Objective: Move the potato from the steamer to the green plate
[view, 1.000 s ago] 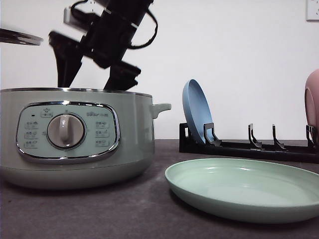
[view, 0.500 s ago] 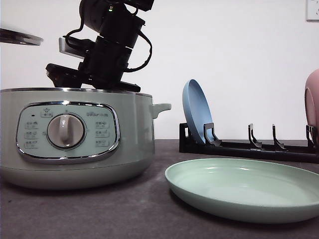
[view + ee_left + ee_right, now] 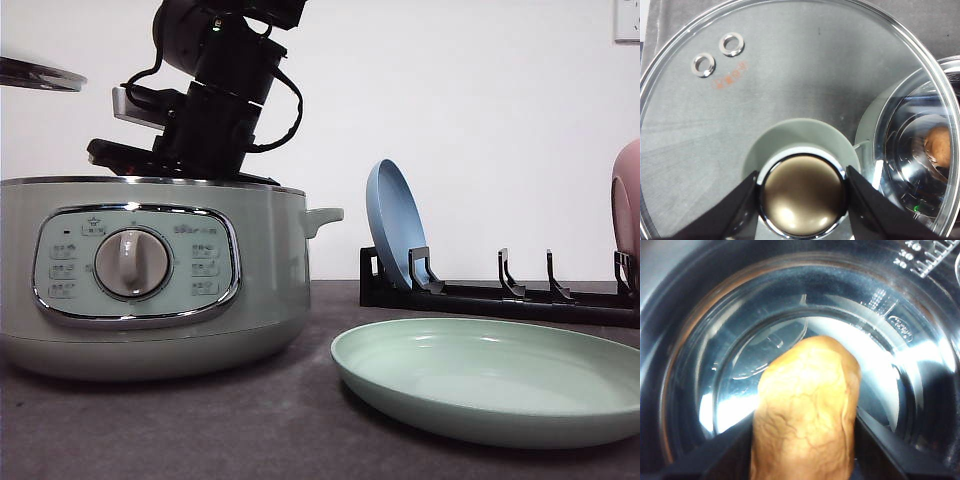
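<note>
The steamer [image 3: 150, 280] stands open at the left of the table. My right arm [image 3: 215, 90] reaches down into it, its fingertips hidden behind the rim. Inside the shiny pot, the orange-brown potato [image 3: 807, 390] sits between the dark fingers [image 3: 730, 452] of my right gripper [image 3: 805, 440], which press on both its sides. The left gripper [image 3: 802, 197] is shut on the knob of the glass lid [image 3: 790, 75], held up and to the left of the pot; the potato [image 3: 939, 145] shows through the glass. The green plate [image 3: 500, 385] lies bare at the front right.
A black dish rack [image 3: 500, 295] runs along the back right, with a blue plate [image 3: 395, 225] upright in it. A pink dish [image 3: 627, 215] stands at its right end. The lid's edge [image 3: 40, 75] hangs at the upper left.
My right gripper has come down from above the steamer's rim into the pot, its fingers dropping out of sight and closing on the potato. Over the last half second it barely shifted. The lid stayed put.
</note>
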### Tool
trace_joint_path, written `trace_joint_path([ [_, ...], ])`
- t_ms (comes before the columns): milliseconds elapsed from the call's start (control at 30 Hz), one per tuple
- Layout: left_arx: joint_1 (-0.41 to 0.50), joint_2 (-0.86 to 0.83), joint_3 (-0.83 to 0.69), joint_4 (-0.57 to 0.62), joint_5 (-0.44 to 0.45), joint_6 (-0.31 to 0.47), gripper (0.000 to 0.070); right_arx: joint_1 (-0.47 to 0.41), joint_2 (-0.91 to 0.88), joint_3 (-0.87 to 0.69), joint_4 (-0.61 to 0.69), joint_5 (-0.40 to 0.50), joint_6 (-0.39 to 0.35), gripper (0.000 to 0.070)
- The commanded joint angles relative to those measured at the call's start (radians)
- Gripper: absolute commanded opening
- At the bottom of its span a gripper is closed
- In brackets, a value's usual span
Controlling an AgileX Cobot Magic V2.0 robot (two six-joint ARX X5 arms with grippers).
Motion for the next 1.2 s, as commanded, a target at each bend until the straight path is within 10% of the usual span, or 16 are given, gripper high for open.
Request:
trace_joint_path([
  [0, 0.002, 0.0, 0.032, 0.031, 0.001, 0.011, 0.0, 0.01, 0.014, 0.032, -0.011, 0.001, -0.008, 0.0252],
  [867, -0.008, 0.0, 0.032, 0.036, 0.088, 0.008, 0.0, -0.101, -0.514, 0.036, -0.273, 0.001, -0.065, 0.025],
  [1167, -0.062, 0.0, 0.032, 0.042, 0.125, 0.008, 0.0, -0.183, -0.801, -0.353, -0.17, 0.0, -0.064, 0.025],
])
